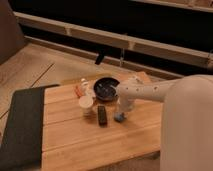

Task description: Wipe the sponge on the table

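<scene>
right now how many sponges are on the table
1: the sponge lies on the table beside the dark bar, with the end effector shut on it. Others could hide behind the arm.

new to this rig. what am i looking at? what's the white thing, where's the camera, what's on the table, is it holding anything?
The big white shape on the right is the robot's own body, and the white arm grows out of it. There is only one camera. It looks down at the table past the robot's body; where it is mounted I cannot tell.

The arm reaches left, then bends down to its gripper, a two-finger clamp set low over the light wooden table. The gripper is shut on a small pale blue sponge that rests on the wood.

Just left of the sponge lies a dark bar. Further left stands a white cup, and behind them sits a dark bowl. A dark grey mat lies along the table's left side.
</scene>
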You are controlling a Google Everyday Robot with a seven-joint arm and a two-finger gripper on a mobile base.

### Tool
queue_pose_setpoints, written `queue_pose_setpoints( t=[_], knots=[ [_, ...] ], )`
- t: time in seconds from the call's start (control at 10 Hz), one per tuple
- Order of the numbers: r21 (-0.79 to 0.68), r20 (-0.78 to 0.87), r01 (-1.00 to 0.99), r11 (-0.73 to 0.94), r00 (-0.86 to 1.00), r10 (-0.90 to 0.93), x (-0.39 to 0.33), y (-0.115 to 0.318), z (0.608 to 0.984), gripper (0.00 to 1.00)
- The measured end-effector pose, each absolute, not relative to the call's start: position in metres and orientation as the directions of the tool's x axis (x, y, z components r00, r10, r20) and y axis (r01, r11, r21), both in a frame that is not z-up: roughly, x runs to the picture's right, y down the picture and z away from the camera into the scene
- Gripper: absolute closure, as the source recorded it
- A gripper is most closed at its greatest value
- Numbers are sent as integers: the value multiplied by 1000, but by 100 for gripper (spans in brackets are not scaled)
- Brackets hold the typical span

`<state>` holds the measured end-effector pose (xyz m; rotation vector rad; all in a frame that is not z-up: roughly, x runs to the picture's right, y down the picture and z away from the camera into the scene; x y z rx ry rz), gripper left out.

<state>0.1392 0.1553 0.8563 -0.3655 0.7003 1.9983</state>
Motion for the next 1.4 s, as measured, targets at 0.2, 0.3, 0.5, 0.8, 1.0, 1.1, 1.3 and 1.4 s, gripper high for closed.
queue_pose_setpoints(
  t=[0.2,0.3,0.5,0.8,1.0,1.1,1.3,1.4],
  knots=[
    [391,-512,-835,-387,-547,663,164,162,863,100],
    [414,-507,-823,-388,-563,653,171,161,871,100],
    [419,-494,-818,-395,-570,656,176,149,887,100],
    [373,-488,-843,-387,-533,691,164,122,904,100],
    [326,-500,-864,-385,-503,705,140,113,908,100],
    [307,-508,-871,-385,-491,707,130,112,909,100],
    [249,-533,-887,-388,-460,710,99,114,907,100],
    [230,-540,-891,-392,-452,710,89,116,904,100]
  ],
)
